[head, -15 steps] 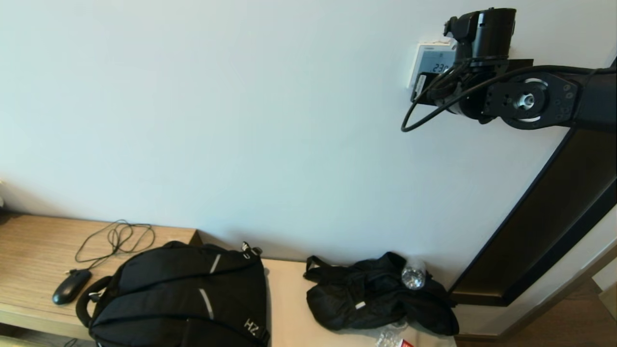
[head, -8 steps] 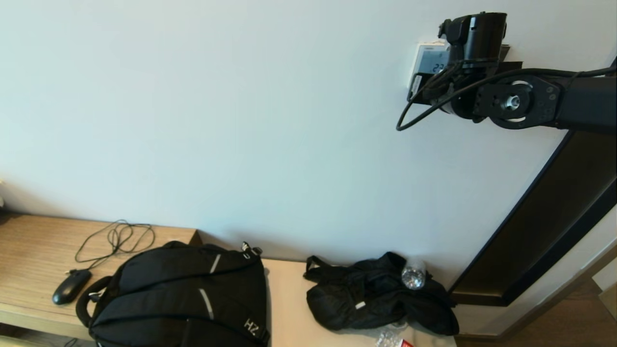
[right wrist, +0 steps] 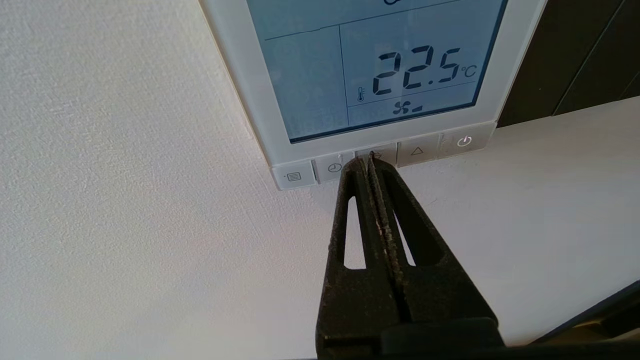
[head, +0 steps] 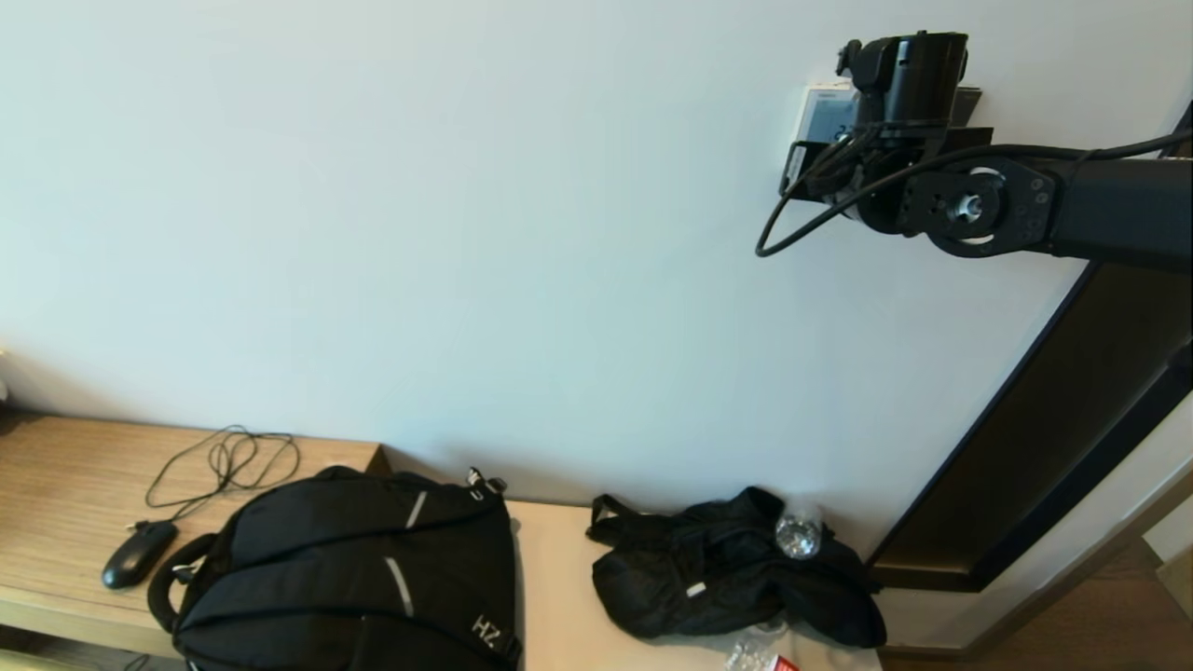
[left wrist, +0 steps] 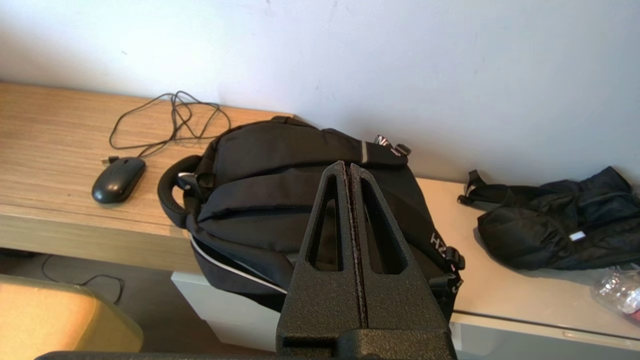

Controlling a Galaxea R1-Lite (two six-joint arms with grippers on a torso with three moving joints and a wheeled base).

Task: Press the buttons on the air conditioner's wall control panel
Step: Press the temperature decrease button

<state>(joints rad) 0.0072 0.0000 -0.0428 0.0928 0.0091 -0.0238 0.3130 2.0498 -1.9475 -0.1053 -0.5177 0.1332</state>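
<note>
The white wall control panel (head: 820, 112) hangs high on the wall at the upper right, mostly hidden behind my right wrist. In the right wrist view its screen (right wrist: 375, 65) reads 22.5 °C above a row of buttons. My right gripper (right wrist: 366, 159) is shut and empty, its tips against the middle button (right wrist: 382, 151), between the clock button (right wrist: 334, 168) and the up-arrow button (right wrist: 417, 151). The power button (right wrist: 464, 141) is at the row's end. My left gripper (left wrist: 348, 167) is shut and empty, parked above the backpack.
A black backpack (head: 354, 568) and a wired mouse (head: 138, 552) lie on the low wooden desk, and a black jacket (head: 727, 573) with a plastic bottle (head: 799, 533) on the white cabinet beside it. A dark frame (head: 1072, 419) runs beside the panel on the right.
My right arm has moved left and closer to the wall, covering more of the panel. The display dropped from about 23 to 22.5.
</note>
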